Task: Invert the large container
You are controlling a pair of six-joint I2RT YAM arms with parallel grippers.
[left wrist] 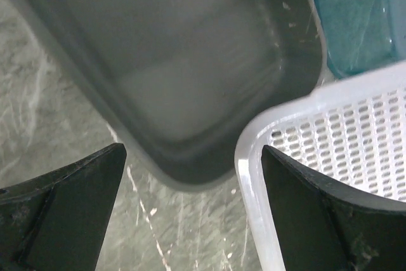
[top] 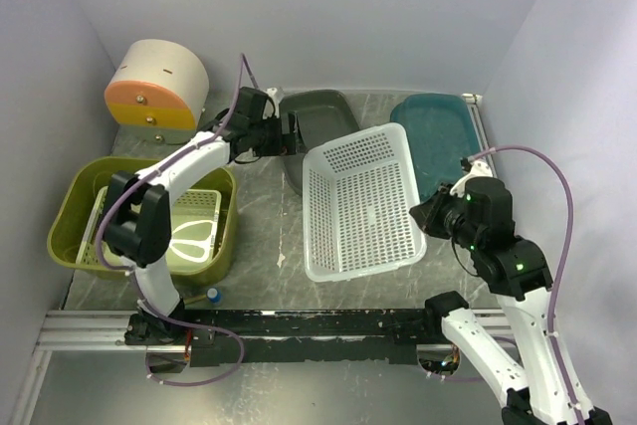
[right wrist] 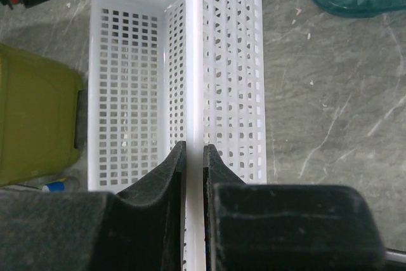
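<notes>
Large container (top: pixel 72 214): white slotted basket at mid-table, held by the right tool. An olive-green tub stands at the left edge of the table (top: pixel 269 236), upright, mouth up. A pale green tray (top: pixel 199 231) lies inside it. Neither tool touches it.

Right tool (right wrist: pixel 193 150): nearly shut, pinching the long right-hand rim of the white slotted basket (top: pixel 363 211) at mid-table, one finger inside the wall and one outside. The basket looks slightly tipped; I cannot tell whether any edge is off the table.

Left tool (left wrist: pixel 192 150): jaws spread wide, holding nothing. It hangs over the near corner of a dark grey tub (left wrist: pixel 190 61) toward the far edge, with the basket's far-left corner just beside it. The teal bin (top: pixel 433 131) sits at the far right corner, and an orange-and-cream drum (top: pixel 154 82) at the far left corner.

Risks, as I judge them:
- Wrong target. Both tools are busy around the basket and grey tub, well apart from the olive tub. Flipping the olive tub would leave the task undone.
- Loose tray. If the olive tub is inverted as it stands, the tray should drop out or wedge under the rim, leaving the tub cocked.
- Thin pinch. A one-rim grip on flexible plastic may slip or twist when the load swings.
- Crowding. The left arm's elbow hangs over the olive tub, and the basket lies close to both the grey tub and the teal bin. A wide sweep could knock them.
</notes>
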